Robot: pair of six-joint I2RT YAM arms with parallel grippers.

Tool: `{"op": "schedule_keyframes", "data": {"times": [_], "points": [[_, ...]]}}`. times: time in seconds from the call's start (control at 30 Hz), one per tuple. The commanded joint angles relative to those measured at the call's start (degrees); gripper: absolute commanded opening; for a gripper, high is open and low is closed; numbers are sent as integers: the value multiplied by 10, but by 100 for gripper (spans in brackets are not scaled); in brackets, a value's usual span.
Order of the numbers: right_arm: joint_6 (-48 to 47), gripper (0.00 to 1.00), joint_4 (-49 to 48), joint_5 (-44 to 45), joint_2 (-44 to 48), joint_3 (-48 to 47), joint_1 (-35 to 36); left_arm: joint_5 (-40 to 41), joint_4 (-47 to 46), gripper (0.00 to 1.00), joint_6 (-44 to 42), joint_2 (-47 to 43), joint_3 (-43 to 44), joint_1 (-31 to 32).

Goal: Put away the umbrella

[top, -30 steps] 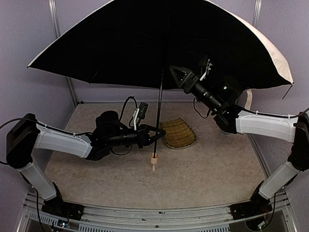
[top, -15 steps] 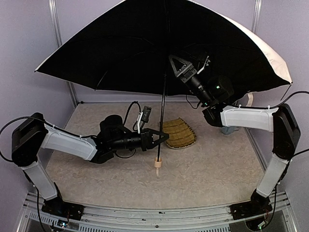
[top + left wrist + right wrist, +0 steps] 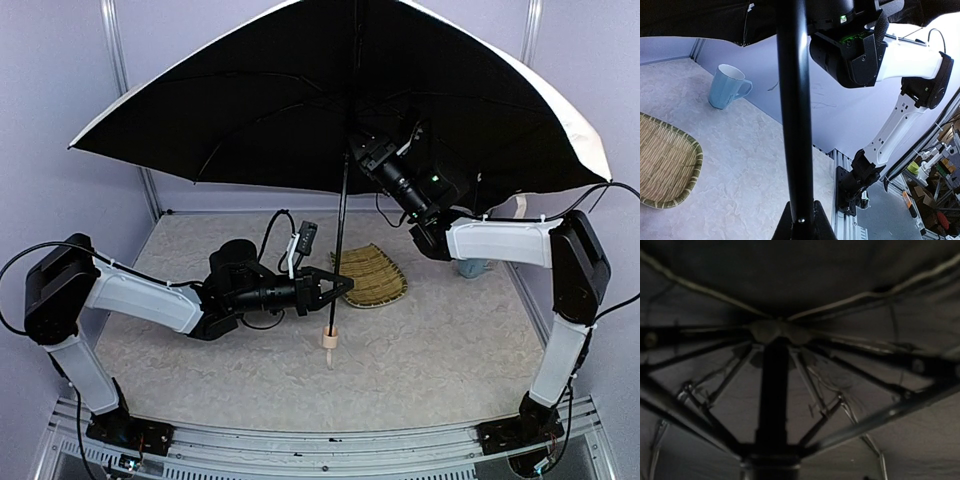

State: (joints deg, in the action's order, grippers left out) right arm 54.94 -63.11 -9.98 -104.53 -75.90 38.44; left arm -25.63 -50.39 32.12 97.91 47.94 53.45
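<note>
The umbrella (image 3: 300,100) stands open, black underneath, shaft (image 3: 341,225) clamped in left gripper (image 3: 340,288); right gripper (image 3: 362,152) unclear.

place: robotics lab cell | signs: plain panel walls (image 3: 60,80) — aluminium base rail (image 3: 300,440) — cluttered gear (image 3: 935,160) outside

The umbrella (image 3: 300,90) is open, underside black, rim cream; shaft (image 3: 339,240) near upright, tan handle (image 3: 329,338) lowest

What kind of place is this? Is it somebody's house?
Most likely a robot testing booth in a lab, not a house: the left arm and right arm are bolted to a metal rail, plain walls box in the table, and workshop clutter sits beyond.
</note>
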Motion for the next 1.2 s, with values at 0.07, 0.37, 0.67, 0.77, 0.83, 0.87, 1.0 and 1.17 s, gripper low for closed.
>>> {"op": "schedule_keyframes", "data": {"times": [0.07,0.37,0.67,0.77,0.83,0.87,1.0,1.17], "points": [[11,37,-10,8,-3,-14,-4,2,-40,0,-36,-2,22,4],[25,0,-17,1,-9,-12,-7,3,-39,0,-40,-9,20,3],[7,3,10,-41,2,-13,-19,10,-27,0,-46,-34,12,-15],[-52,29,83,-44,20,-15,-19,63,15,0,-69,-56,12,-21],[-97,42,120,-11,38,-6,-17,128,71,0,-100,-68,25,-12],[-127,44,128,17,47,2,-14,159,90,0,-115,-71,32,-6],[-273,47,136,156,72,22,23,223,98,0,-142,-77,36,9],[-407,49,111,248,79,22,68,264,102,0,-140,-71,41,13]]}}
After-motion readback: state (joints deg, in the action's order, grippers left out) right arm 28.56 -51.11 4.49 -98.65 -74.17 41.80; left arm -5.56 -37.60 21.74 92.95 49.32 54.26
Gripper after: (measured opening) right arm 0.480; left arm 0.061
